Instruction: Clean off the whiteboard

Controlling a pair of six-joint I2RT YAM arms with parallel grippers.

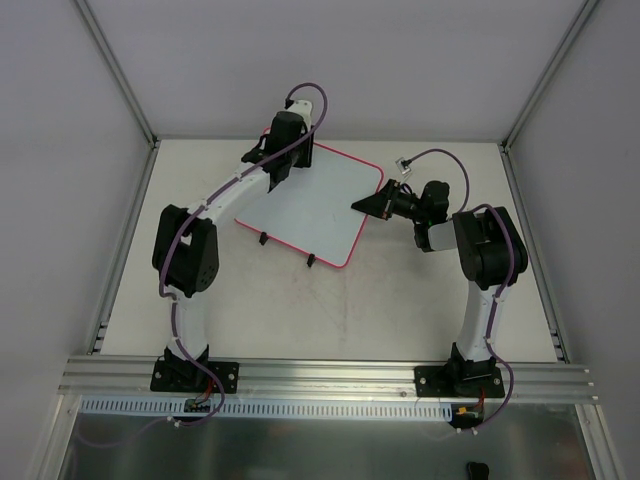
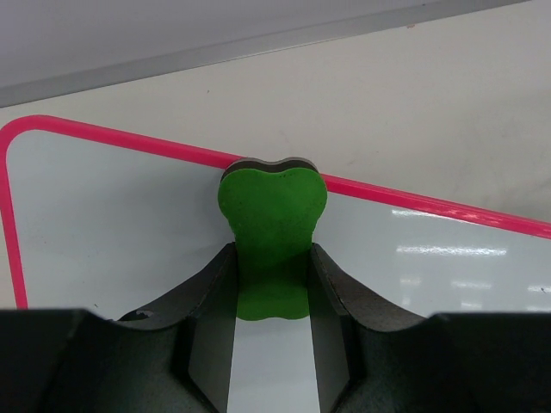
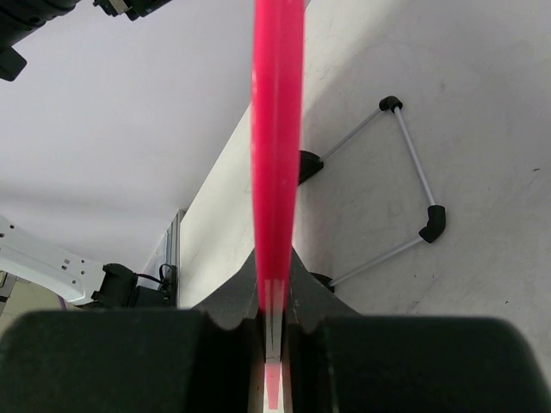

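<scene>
The whiteboard [image 1: 310, 205] lies tilted on the table, white with a pink-red frame and two black clip feet at its near edge; no marks show on it. My left gripper [image 1: 287, 150] is at the board's far left corner, shut on the green bone-shaped eraser [image 2: 273, 232], which rests against the board [image 2: 103, 224] by its pink frame. My right gripper [image 1: 368, 204] is shut on the board's right edge; the right wrist view shows the pink frame [image 3: 277, 146] edge-on between the jaws.
A wire stand with black corner pieces [image 3: 405, 185] shows under the board in the right wrist view. A small white camera is mounted on the right arm. Grey walls enclose the table on three sides.
</scene>
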